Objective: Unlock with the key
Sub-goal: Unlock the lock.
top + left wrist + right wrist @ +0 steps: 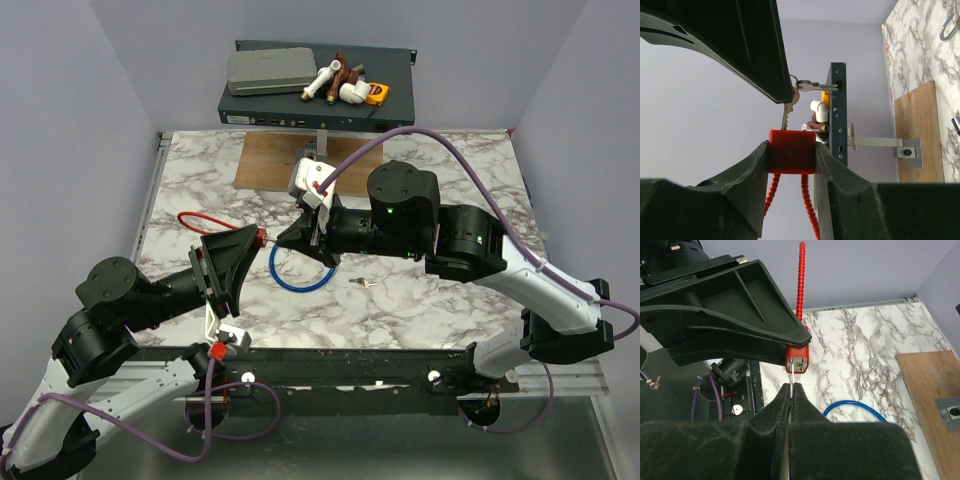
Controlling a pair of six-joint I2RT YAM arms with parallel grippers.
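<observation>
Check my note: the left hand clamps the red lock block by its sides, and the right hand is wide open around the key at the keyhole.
Wrong on one point: the right hand is shut on the key, fingers pressed together, as the right wrist view shows. The left hand does clamp the red lock block by its sides.

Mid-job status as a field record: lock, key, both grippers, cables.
left gripper: jaws clamped on red lock
right gripper: jaws shut on key
key position: blade tip at the lock's end; how far in, cannot tell
red cable: runs out of the lock
blue cable: looped on table, below the grippers
</observation>
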